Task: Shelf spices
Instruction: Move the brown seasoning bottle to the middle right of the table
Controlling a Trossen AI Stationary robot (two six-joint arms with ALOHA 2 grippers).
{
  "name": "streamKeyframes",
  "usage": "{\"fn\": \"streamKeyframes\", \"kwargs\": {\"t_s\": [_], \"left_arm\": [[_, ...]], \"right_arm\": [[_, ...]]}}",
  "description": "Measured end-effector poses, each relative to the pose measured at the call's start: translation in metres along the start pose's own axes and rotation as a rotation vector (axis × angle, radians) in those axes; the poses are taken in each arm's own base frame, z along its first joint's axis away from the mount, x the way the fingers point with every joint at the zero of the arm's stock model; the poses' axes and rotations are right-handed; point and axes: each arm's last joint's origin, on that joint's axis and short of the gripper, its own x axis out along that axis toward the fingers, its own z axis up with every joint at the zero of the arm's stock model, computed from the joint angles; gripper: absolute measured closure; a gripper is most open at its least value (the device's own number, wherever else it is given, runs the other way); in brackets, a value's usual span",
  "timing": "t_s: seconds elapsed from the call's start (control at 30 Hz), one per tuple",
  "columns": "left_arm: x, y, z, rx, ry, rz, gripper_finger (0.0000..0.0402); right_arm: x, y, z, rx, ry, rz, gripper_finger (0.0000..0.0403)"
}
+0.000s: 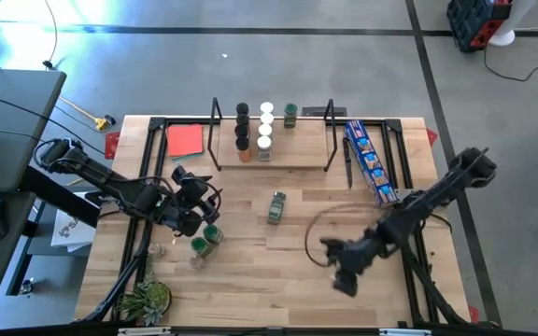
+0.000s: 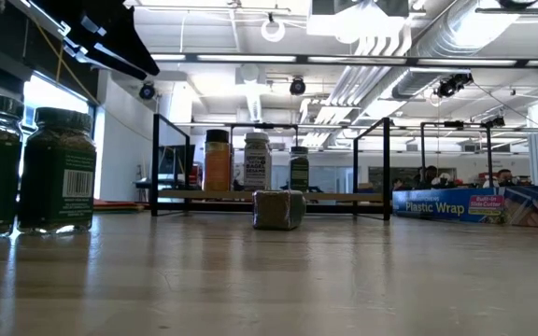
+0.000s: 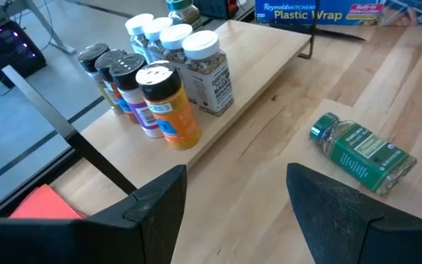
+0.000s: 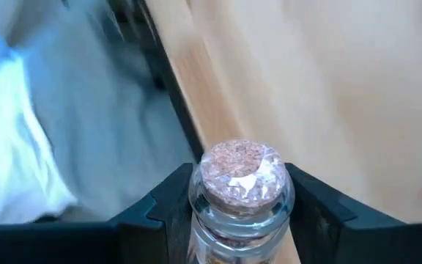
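**Q:** Two arms at work. Which is nearer the shelf?

**A:** The left. In the high view the shelf sits at upper centre, and the left gripper is just below it. The right gripper is at lower right of centre. Its wrist view shows the fingers pinching a clear jar just under a cork-like stopper. That jar has to travel up and to the left in the frame to reach the shelf.

**Q:** How does the jar sit in the grip?

**A:** Its long axis runs along the fingers, with the stopper pointing back toward the wrist. It is clear of the table.

**Q:** And the left gripper?

**A:** The left gripper is at centre left, fingers spread, holding nothing. Two green-lidded jars stand just below it. A third green-lidded one, the fallen jar, lies on its side at mid-table, long axis roughly toward the shelf. The left arm is nearer to it.

**Q:** What is already shelved?

**A:** A black-lidded column, a white-lidded column and one green-lidded jar, clustered at the shelf's left half.

**Q:** Any readable writing?

**A:** The blue box reads "Reynolds Kitchens Plastic Wrap". The jar labels are too small to read.
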Motion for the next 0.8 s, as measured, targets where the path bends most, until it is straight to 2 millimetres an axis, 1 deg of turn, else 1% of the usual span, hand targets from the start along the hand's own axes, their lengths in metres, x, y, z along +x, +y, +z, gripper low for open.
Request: {"fn": "streamKeyframes", "kwargs": {"t_s": [0.13,0.23,0.3,0.4,0.5,0.6,0.67,0.73,0.8], "left_arm": [[-0.002,-0.001,-0.001,-0.012,-0.007,-0.004,0.0172],[-0.003,-0.001,-0.001,-0.016,-0.017,-0.002,0.0172],[-0.004,-0.002,-0.001,-0.015,-0.019,-0.006,0.0172],[-0.004,-0.002,-0.001,-0.022,-0.019,-0.007,0.0172],[-0.004,-0.002,-0.001,-0.032,-0.019,-0.007,0.0172],[-0.005,-0.002,-0.002,-0.038,-0.021,-0.01,0.0172],[-0.005,-0.003,-0.002,-0.036,-0.022,-0.011,0.0172],[-0.006,-0.003,-0.002,-0.034,-0.023,-0.015,0.0172],[-0.007,-0.004,-0.002,-0.031,-0.029,-0.016,0.0172]], "right_arm": [[-0.024,-0.003,0.042,-0.176,-0.167,-0.021,0.024],[-0.034,-0.013,0.067,-0.301,-0.24,-0.056,0.024],[-0.038,-0.022,0.077,-0.36,-0.27,-0.111,0.024],[-0.042,-0.033,0.083,-0.427,-0.309,-0.257,0.024],[-0.043,-0.041,0.08,-0.448,-0.363,-0.471,0.024],[-0.041,-0.054,0.067,-0.405,-0.382,-0.676,0.024],[-0.036,-0.072,0.052,-0.343,-0.376,-0.725,0.024],[-0.028,-0.091,0.036,-0.264,-0.395,-0.718,0.024],[-0.019,-0.11,0.019,-0.193,-0.451,-0.704,0.024]]}}
